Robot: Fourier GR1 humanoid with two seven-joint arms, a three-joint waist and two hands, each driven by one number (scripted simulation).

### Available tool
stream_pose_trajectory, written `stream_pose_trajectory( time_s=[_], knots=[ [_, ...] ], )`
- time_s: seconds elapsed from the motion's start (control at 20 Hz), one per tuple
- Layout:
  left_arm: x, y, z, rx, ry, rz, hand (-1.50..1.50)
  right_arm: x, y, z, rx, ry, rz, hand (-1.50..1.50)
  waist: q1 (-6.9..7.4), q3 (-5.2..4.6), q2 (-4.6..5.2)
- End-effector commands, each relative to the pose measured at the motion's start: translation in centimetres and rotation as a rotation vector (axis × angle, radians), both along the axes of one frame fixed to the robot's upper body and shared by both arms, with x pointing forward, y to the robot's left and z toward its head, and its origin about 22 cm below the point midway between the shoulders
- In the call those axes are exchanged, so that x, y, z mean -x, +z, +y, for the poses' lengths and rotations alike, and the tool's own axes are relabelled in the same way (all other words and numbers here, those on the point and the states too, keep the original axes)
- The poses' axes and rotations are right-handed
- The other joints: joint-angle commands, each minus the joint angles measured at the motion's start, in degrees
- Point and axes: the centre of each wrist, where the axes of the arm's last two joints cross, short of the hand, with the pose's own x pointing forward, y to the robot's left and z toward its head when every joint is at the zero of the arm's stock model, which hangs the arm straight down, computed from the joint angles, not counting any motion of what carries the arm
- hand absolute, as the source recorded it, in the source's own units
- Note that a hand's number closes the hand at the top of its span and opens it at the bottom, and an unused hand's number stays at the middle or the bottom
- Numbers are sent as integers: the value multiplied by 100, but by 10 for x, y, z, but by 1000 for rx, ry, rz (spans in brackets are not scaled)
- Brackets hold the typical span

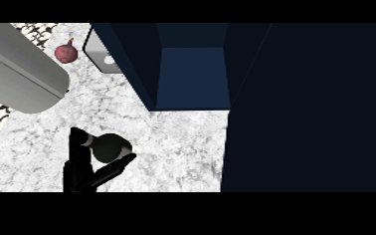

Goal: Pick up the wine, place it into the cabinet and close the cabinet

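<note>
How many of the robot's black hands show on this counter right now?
1. A black hand shows at the lower left, its fingers curled round the dark wine bottle. The grey thing at the upper left is a large cylinder, not a forearm.

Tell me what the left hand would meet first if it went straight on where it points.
Likely the large grey cylinder beyond it; depth is unclear, so the left hand, curled round the wine bottle, might pass under it.

dark wine bottle (110, 147) on counter, navy cabinet (192, 77) open
</note>
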Motion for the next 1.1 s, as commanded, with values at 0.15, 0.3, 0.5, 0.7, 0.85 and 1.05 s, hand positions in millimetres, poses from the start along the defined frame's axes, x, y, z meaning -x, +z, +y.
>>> stream_pose_trajectory(
  time_s=[0.15, 0.3, 0.5, 0.7, 0.85, 1.05],
  knots=[
    [7, -21, -8, 82, 34, -75, -150, 45, 34, -8, -71, 16, -56, -150, 4, -6, -13],
    [-17, -25, -4, 120, 69, -81, -150, 37, 34, -16, -62, 30, -79, -150, -24, 0, 9],
    [-7, -33, 11, 179, 107, -140, -150, 39, 33, -9, -62, 35, -60, -150, 4, -4, 2],
    [-11, -37, 1, 219, 135, -196, -150, 49, 39, -15, -65, 44, -75, -150, -53, -5, -5],
    [-22, -36, 2, 237, 107, -193, -150, 47, 37, -13, -59, 47, -66, -150, -27, 1, -1],
    [-10, -42, -15, 281, 73, -201, -150, 41, 36, -7, -69, 15, -64, -150, 21, 0, -4]
  ],
)
